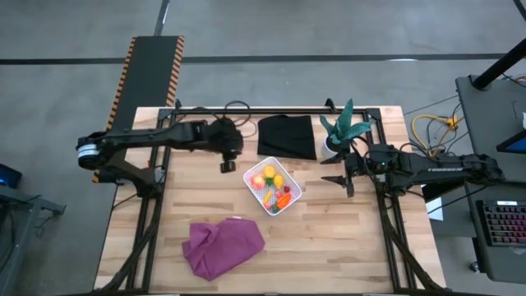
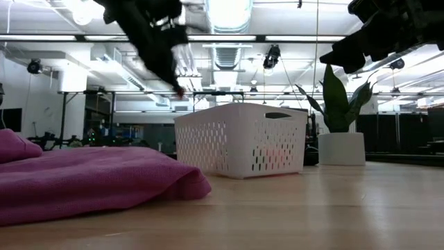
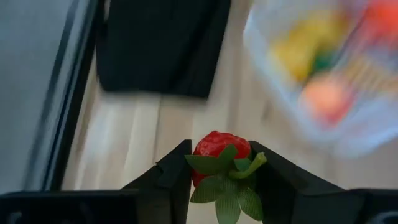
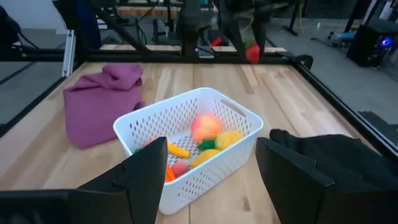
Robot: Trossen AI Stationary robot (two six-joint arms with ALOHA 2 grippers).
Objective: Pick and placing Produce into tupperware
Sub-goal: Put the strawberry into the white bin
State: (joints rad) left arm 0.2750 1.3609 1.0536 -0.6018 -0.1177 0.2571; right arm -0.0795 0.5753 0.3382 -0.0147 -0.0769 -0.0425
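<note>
Left gripper (image 3: pixel 221 180) carries a strawberry (image 3: pixel 219 152), not yet over the tupperware (image 1: pixel 294 195).

Fingers clamped on the red berry, leafy cap toward the wrist camera; in the high view the basket lies just beside the gripper, toward the table's right edge and a bit nearer its front. Other produce (image 4: pixel 206 129) sits inside, exact count unclear. Right gripper (image 4: pixel 211 171) waits with fingers apart, right of the basket.

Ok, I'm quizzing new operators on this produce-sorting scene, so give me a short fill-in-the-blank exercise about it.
1. The left gripper is shut on a red toy ____ with green leaves.
2. The white tupperware lies between the black cloth and the ____ cloth.
3. The right gripper, which holds nothing, has its fingers ____.
4. The potted plant stands beside the ____ cloth.

Missing words: strawberry; purple; open; black
</note>
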